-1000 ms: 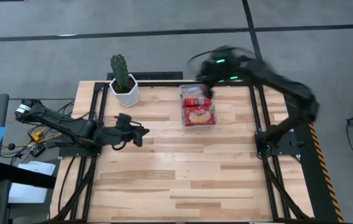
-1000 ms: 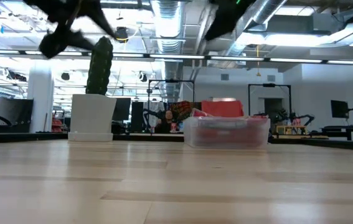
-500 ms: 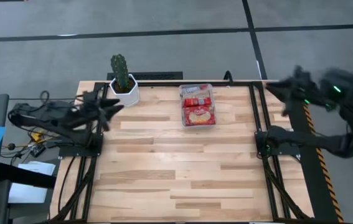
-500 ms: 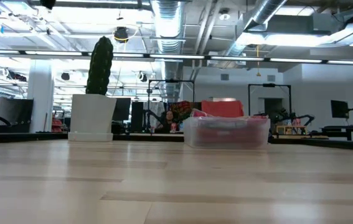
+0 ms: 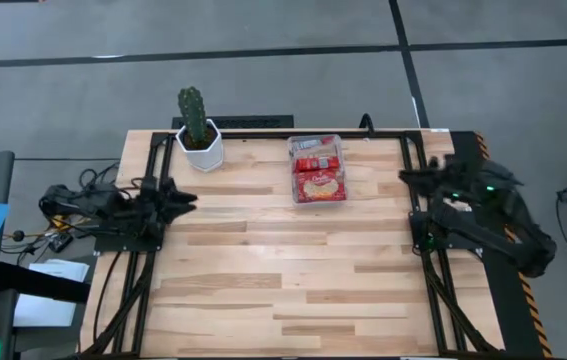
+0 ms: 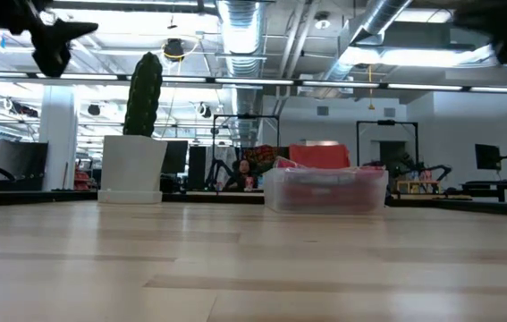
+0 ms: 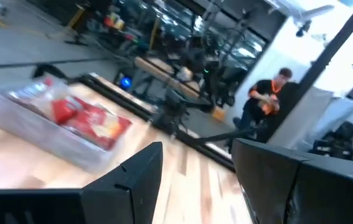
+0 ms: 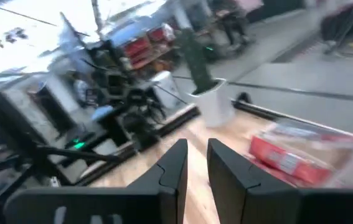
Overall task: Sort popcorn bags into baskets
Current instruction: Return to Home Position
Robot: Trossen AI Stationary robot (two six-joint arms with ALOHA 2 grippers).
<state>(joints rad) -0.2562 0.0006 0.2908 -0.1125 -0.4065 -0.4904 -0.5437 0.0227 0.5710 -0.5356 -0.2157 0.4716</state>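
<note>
The clear tray [image 5: 316,170] sits on the far middle of the table and holds several red popcorn bags [image 5: 319,184], the top ones lying flat; one shows a yellow picture, another a white label. It also shows in the low view [image 6: 325,189], in the left wrist view [image 7: 58,127] and in the right wrist view [image 8: 301,155]. My left gripper [image 5: 185,195] is open and empty at the table's left edge, wide gap in its own view [image 7: 195,180]. My right gripper [image 5: 407,178] hovers at the right edge, empty, with a narrow gap [image 8: 196,149].
A cactus in a white pot [image 5: 199,135] stands at the far left of the table, left of the tray. Black frame rails [image 5: 418,215] run along the table's left and right sides. A person in orange [image 7: 269,93] sits in the room beyond the table.
My right gripper, which was over the tray a second ago, has swung away toward the table's right edge. My left gripper has drawn back from the left-middle of the table toward the left edge. The tray and bags have stayed put.
</note>
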